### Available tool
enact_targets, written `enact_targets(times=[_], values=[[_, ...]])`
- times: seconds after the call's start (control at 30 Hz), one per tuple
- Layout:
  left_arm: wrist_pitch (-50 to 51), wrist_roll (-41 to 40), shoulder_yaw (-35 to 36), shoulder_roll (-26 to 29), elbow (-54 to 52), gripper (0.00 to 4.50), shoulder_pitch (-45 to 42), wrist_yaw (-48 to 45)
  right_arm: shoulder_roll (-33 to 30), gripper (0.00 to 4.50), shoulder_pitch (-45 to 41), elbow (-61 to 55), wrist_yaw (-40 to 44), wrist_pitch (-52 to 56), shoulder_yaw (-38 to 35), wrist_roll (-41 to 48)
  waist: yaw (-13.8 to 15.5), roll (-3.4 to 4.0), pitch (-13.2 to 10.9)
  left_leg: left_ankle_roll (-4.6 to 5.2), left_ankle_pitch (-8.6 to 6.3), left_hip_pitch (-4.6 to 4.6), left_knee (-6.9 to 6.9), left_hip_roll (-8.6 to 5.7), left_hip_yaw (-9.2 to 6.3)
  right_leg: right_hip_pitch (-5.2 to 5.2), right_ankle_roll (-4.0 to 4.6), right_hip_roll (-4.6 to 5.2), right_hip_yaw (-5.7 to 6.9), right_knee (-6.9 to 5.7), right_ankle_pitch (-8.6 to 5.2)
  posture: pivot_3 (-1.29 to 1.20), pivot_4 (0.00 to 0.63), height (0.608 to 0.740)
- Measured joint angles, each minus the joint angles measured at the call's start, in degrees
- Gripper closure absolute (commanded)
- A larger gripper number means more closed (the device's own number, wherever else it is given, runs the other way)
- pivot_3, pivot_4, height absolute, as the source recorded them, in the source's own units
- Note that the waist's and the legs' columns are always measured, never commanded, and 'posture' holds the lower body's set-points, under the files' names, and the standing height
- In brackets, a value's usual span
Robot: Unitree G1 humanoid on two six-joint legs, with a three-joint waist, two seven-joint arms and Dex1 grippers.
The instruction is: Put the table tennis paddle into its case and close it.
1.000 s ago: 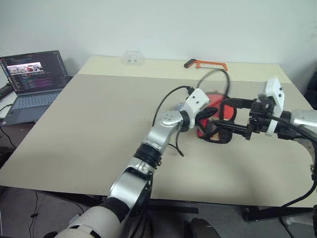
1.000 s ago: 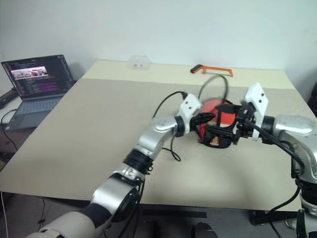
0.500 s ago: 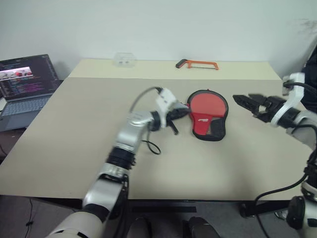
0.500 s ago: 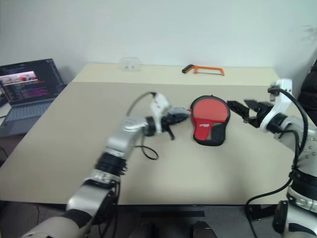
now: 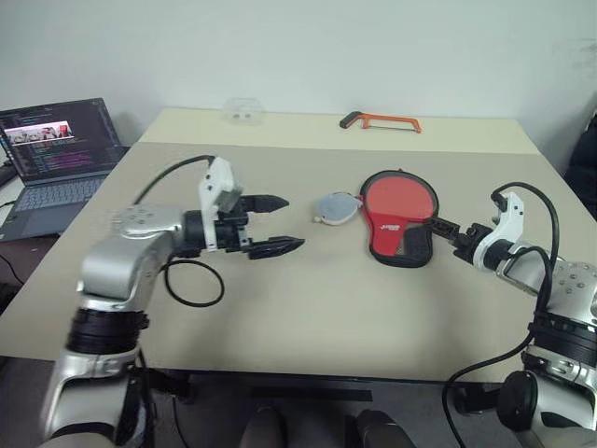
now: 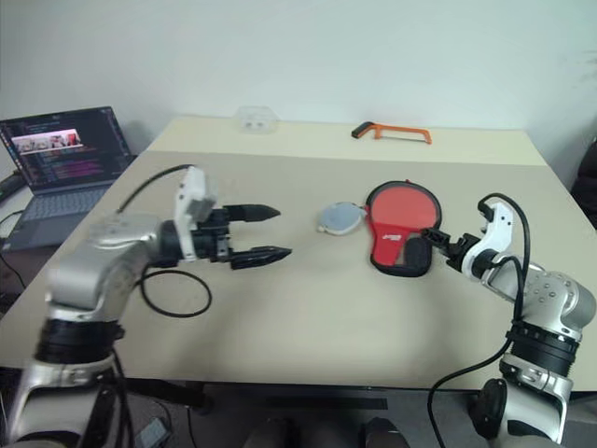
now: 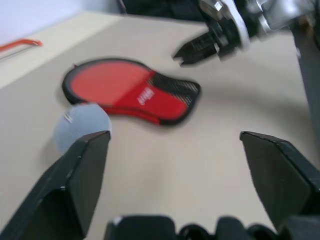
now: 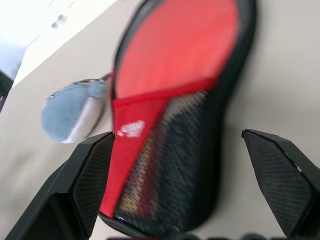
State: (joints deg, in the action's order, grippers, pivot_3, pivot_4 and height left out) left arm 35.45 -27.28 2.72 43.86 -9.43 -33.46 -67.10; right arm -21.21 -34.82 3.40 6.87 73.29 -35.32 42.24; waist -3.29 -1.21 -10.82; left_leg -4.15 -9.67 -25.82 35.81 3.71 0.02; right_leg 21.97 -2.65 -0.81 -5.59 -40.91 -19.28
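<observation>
The case (image 5: 399, 217) lies flat on the table, red side up with its white logo and black mesh pocket, and its edges look closed. The table tennis paddle is hidden. My left gripper (image 5: 273, 224) hovers well to the left of the case, pointing toward it, open and empty; the left wrist view shows the case (image 7: 132, 90) ahead between the fingers. My right gripper (image 5: 450, 231) sits just off the narrow mesh end of the case (image 8: 175, 100), open, with nothing between its fingers.
A small grey round pouch (image 5: 336, 207) rests against the case's left edge. An orange hacksaw (image 5: 382, 119) and a clear plastic box (image 5: 241, 112) lie at the table's far edge. A laptop (image 5: 56, 149) stands off the table's left side.
My left gripper pulled back leftward from the case and opened. My right gripper came down and now faces the case's mesh end. The grey pouch is now uncovered.
</observation>
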Motion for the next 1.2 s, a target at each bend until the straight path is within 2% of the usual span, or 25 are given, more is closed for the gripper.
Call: enact_targets(times=[0.2, 0.4, 0.73, 1.0, 1.1, 1.2], values=[[-1.16, 0.16, 0.06, 4.16, -1.53, 0.05, 4.14, -0.95, 2.23, 0.0, 1.28, 3.44, -0.92, 0.12, -1.81, 0.64, -0.05, 0.0, 0.0, 0.01, 0.0, 0.0, 0.0, 0.01, 0.0, 0.02, 0.0, -0.01, 0.0, 0.01, 0.0, 0.0, 0.15, 0.74], [-0.64, -0.7, 0.41, 4.1, -4.01, 0.05, 5.65, 0.86, 4.39, 0.0, 1.79, 3.8, -0.55, -1.67, -1.7, 1.64, -0.33, -0.05, 0.03, 0.01, 0.0, 0.02, 0.0, 0.07, 0.02, 0.01, 0.0, -0.05, -0.02, 0.01, 0.0, 0.0, 0.15, 0.74], [-0.53, -0.94, 0.44, 4.11, -4.12, 0.05, 5.96, 2.83, 9.97, 0.0, 1.64, 2.37, 1.4, 1.6, 1.28, 7.09, -1.64, -0.05, 0.02, 0.01, 0.0, 0.01, -0.1, 0.1, 0.04, 0.08, 0.0, -0.1, -0.06, 0.01, 0.0, 0.0, 0.15, 0.74], [-0.53, -0.93, 0.43, 4.1, -4.27, 0.05, 6.19, 3.9, 10.22, 0.0, 0.76, 3.94, 0.21, -0.96, 3.47, 7.17, -1.54, -0.05, 0.02, 0.01, 0.0, 0.0, -0.1, 0.08, 0.05, 0.1, 0.0, -0.08, -0.07, 0.02, -0.01, 0.0, 0.15, 0.74], [-0.53, -0.93, 0.42, 4.1, -4.5, 0.0, 6.57, 4.03, 10.63, 0.68, -0.41, 5.83, -1.28, -3.59, 4.09, 5.64, -1.55, -0.05, 0.02, 0.01, 0.0, 0.0, -0.09, 0.08, 0.06, 0.1, 0.0, -0.08, -0.07, 0.02, -0.01, 0.0, 0.15, 0.74], [-0.54, -0.92, 0.42, 4.11, -4.51, 0.0, 6.86, 4.1, 10.89, 1.71, -0.5, 7.12, -2.03, -5.56, 4.95, 4.35, -1.54, -0.05, 0.03, 0.01, 0.0, 0.0, -0.09, 0.09, 0.05, 0.09, 0.0, -0.08, -0.07, 0.01, 0.0, 0.0, 0.15, 0.74]])
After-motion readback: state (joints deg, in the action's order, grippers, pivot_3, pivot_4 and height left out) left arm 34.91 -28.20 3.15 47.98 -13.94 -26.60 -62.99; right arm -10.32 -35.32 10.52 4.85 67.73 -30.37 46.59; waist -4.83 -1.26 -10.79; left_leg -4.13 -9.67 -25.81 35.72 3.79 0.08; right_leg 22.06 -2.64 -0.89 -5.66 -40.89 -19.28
